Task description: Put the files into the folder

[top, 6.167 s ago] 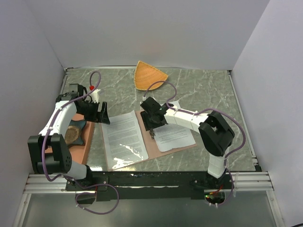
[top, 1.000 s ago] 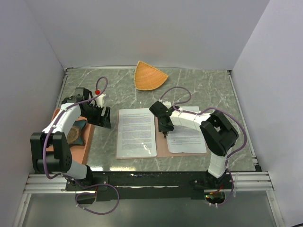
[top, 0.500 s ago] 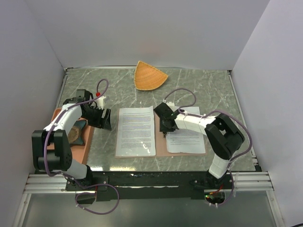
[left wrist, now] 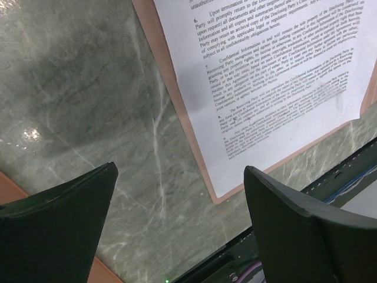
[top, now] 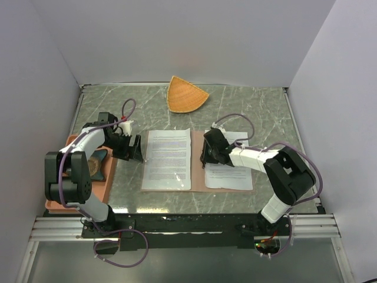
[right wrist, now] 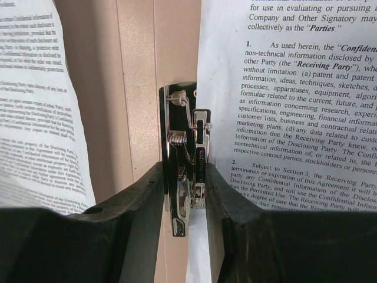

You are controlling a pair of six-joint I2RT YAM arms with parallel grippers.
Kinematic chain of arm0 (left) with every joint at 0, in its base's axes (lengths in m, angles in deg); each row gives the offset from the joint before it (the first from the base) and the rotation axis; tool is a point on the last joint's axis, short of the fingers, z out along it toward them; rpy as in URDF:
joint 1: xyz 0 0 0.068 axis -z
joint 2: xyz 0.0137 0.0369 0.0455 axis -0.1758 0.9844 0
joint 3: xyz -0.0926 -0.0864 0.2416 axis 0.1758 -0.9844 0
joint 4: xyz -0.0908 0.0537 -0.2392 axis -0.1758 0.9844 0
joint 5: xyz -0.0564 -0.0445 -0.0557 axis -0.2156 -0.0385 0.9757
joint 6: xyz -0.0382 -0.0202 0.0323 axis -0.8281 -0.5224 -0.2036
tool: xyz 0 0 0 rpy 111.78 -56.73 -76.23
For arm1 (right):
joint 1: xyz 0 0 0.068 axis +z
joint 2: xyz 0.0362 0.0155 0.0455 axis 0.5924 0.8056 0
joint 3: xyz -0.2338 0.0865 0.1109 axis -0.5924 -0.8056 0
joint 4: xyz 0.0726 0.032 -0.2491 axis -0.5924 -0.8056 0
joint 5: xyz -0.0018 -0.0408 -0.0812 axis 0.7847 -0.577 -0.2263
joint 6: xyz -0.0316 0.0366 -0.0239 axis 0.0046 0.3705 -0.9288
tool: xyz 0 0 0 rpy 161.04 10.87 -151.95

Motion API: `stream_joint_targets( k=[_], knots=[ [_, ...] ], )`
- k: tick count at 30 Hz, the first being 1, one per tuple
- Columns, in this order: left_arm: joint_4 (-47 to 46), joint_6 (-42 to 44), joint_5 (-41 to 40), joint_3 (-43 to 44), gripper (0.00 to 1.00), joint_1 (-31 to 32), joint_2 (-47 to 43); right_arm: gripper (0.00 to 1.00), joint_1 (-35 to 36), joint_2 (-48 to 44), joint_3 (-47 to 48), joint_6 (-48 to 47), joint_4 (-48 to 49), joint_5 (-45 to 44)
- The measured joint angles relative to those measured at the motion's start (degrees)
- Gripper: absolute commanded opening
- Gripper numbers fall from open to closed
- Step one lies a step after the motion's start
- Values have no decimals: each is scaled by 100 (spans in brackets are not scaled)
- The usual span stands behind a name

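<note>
The reddish-brown folder (top: 198, 177) lies open in the middle of the table. One white printed sheet (top: 168, 159) lies on its left half and another sheet (top: 231, 168) on its right half. My right gripper (top: 206, 157) is at the folder's spine. In the right wrist view the right gripper (right wrist: 185, 197) is shut on the small metal clip (right wrist: 184, 147), between the left sheet (right wrist: 35, 118) and the right sheet (right wrist: 294, 88). My left gripper (top: 137, 154) is open and empty just beside the folder's left edge. In the left wrist view the left gripper (left wrist: 179, 230) hovers over bare table near the left sheet (left wrist: 271, 76).
An orange fan-shaped dish (top: 186, 94) sits at the back centre. A salmon-orange rimmed tray (top: 108, 177) with a brown and teal object (top: 91, 165) stands at the left, under my left arm. The table's front edge (left wrist: 277, 236) is close to the folder's near side.
The open folder with its sheets has turned and shifted a little while my right gripper holds the clip. My left gripper has moved right, closer to the folder's left edge.
</note>
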Motion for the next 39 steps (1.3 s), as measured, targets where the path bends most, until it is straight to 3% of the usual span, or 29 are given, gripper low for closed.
stream_joint_targets(
  k=[15,27,32,34,36,39],
  knots=[
    [-540,-549,-212,26,96,341,634,0,-525,72,-953,260,2315,1207],
    [-529,-813,273,581,99,407,876,0,-579,205,-997,326,2780,1467],
    [-387,-909,531,763,68,542,885,0,-577,155,-922,323,2656,1445],
    [-245,-920,533,903,46,507,894,1,-551,140,-868,321,2568,1399],
    [-129,-925,507,1056,25,474,901,11,-492,140,-802,321,2452,1303],
    [42,-905,599,1300,10,457,920,27,-361,179,-671,299,2267,1097]
  ],
)
